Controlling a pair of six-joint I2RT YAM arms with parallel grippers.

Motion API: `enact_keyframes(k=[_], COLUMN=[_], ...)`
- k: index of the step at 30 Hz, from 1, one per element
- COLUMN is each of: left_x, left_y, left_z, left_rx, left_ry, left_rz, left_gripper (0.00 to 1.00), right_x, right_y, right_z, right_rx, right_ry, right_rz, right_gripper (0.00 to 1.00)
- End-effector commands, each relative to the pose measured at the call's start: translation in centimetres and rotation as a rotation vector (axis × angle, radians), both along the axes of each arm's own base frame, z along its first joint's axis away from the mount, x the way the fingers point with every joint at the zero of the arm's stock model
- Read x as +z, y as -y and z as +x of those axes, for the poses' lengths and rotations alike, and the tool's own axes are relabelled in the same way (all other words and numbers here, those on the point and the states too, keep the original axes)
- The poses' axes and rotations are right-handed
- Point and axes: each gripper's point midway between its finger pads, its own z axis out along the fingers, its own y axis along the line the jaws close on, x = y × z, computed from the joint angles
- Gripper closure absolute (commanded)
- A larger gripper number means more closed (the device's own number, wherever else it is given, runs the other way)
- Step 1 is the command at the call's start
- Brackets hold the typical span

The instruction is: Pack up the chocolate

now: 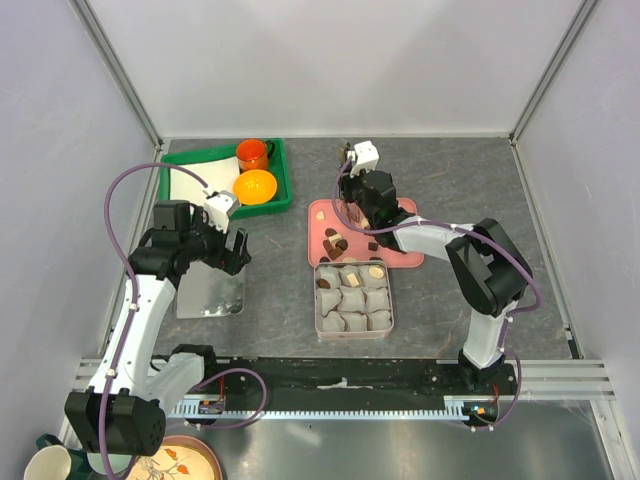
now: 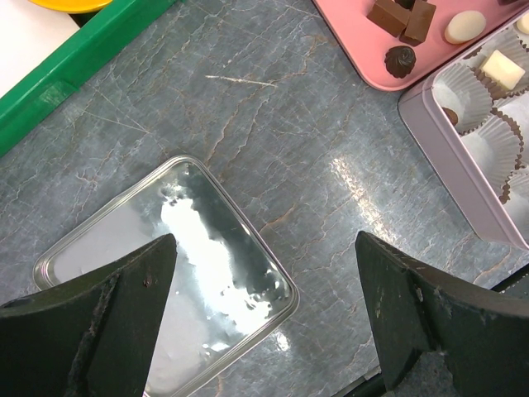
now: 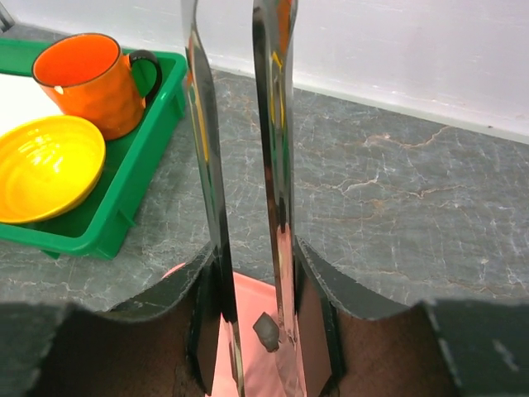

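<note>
Chocolate pieces, dark brown (image 1: 335, 240) and pale (image 1: 320, 213), lie on a pink tray (image 1: 405, 212). A pink square tin (image 1: 353, 320) with paper cups holds two pale pieces (image 1: 376, 270) and a dark piece (image 1: 325, 283). My right gripper (image 1: 350, 172) is over the tray's far edge. In the right wrist view it (image 3: 252, 273) is shut on shiny metal tongs (image 3: 273, 124), whose tips are out of frame. A small dark piece (image 3: 266, 332) shows between the blades over the tray. My left gripper (image 2: 266, 248) is open and empty above the tin lid (image 2: 124, 256).
A green tray (image 1: 275, 205) at the back left holds an orange mug (image 1: 253, 154) and a yellow bowl (image 1: 255, 186). The silver lid (image 1: 210, 292) lies left of the tin. Grey walls stand on three sides.
</note>
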Motion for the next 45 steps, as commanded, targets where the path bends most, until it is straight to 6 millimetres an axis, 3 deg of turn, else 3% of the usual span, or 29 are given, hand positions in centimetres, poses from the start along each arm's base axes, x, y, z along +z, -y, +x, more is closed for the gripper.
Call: enact_keyframes(k=[1, 4, 8, 16, 20, 25, 32, 38, 45], left_x=[0.8, 0.9, 0.8, 1.1, 1.0, 1.0, 0.8, 0.6, 0.4], left_y=[-0.4, -0.4, -0.3, -0.2, -0.3, -0.3, -0.4, -0.7, -0.8], left_z=[0.7, 0.7, 0.7, 0.8, 0.7, 0.7, 0.7, 0.7, 0.7], left_rx=[-0.01, -0.01, -0.011, -0.012, -0.01, -0.011, -0.007, -0.002, -0.006], left_ry=[0.04, 0.042, 0.037, 0.042, 0.039, 0.041, 0.038, 0.039, 0.033], left_rz=[0.025, 0.025, 0.018, 0.012, 0.017, 0.02, 0.024, 0.044, 0.049], left_gripper=[0.04, 0.04, 0.04, 0.04, 0.04, 0.04, 0.04, 0.04, 0.04], right_x=[2.5, 2.8, 4.9, 6.1, 7.9, 9.4, 9.6, 7.8, 5.6], right_y=[-1.0, -0.9, -0.5, 0.2, 0.7, 0.9, 0.0, -1.1, -0.6], right_z=[0.6, -0.2, -1.0, -1.6, -2.2, -1.4, 0.6, 1.4, 1.1], right_rx=[0.029, 0.047, 0.055, 0.049, 0.045, 0.005, -0.013, -0.006, -0.027], right_ry=[0.079, 0.098, 0.15, 0.189, 0.241, 0.297, 0.362, 0.338, 0.306], right_rz=[0.047, 0.059, 0.083, 0.066, 0.106, 0.139, 0.187, 0.203, 0.158], right_gripper=[0.57, 0.62, 0.66, 0.66, 0.67, 0.67, 0.67, 0.63, 0.55])
